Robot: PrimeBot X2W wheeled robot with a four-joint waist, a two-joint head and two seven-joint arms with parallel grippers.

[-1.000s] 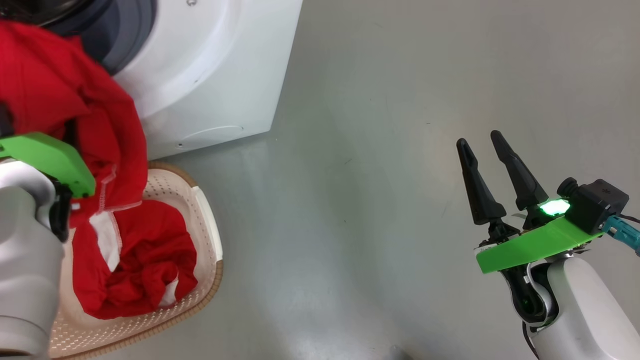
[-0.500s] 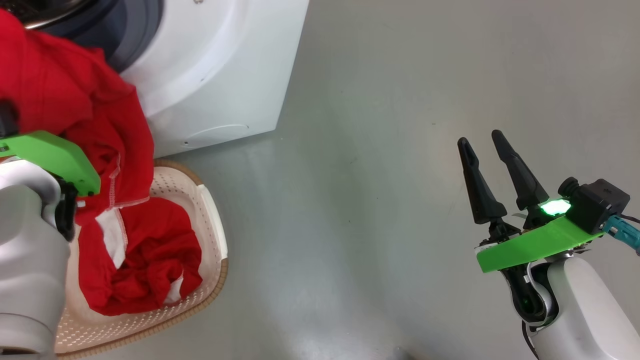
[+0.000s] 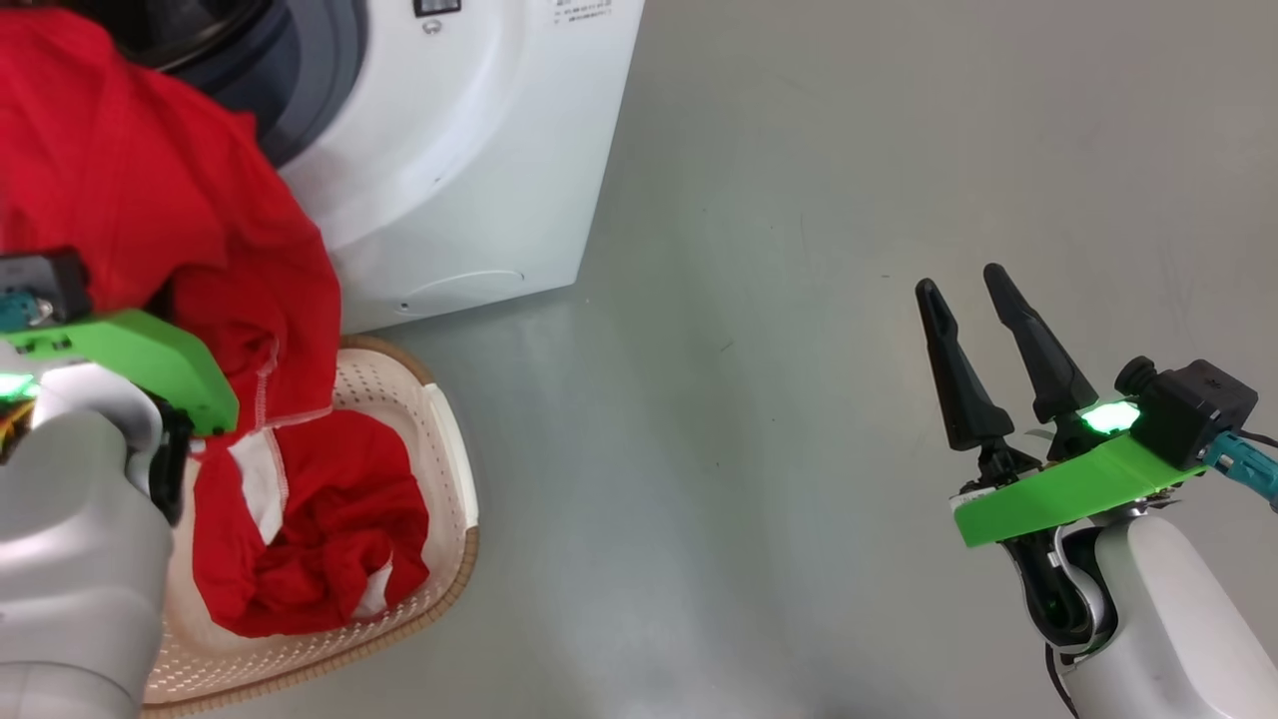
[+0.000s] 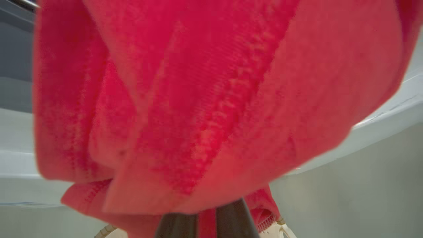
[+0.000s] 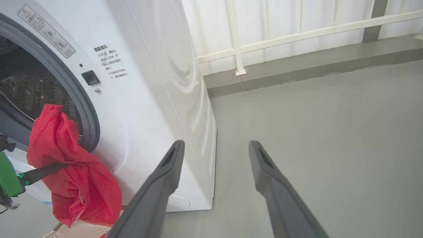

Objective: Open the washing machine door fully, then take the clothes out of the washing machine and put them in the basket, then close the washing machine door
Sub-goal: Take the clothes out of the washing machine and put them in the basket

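Observation:
A red garment [image 3: 150, 180] hangs from the open mouth of the white washing machine [image 3: 479, 150] down toward the cream basket [image 3: 444, 469], where another red and white garment [image 3: 319, 539] lies crumpled. My left gripper [image 4: 206, 219] is shut on the hanging garment; in the right wrist view its dark finger [image 5: 43, 172] disappears into the cloth [image 5: 72, 185] below the steel drum [image 5: 19, 82]. Off to the right, my right gripper [image 3: 963, 280] stands open over bare floor, nothing between its fingers. The washing machine door is out of view.
The basket stands on the grey floor [image 3: 799, 200] right in front of the machine's lower corner. A white railing [image 5: 297, 33] and a low grey kerb [image 5: 314, 66] run behind the machine. Open floor stretches to the machine's right.
The whole head view has slid a little right and down, so the camera moved. The left gripper has just closed on the red garment over the basket. The right gripper has not moved.

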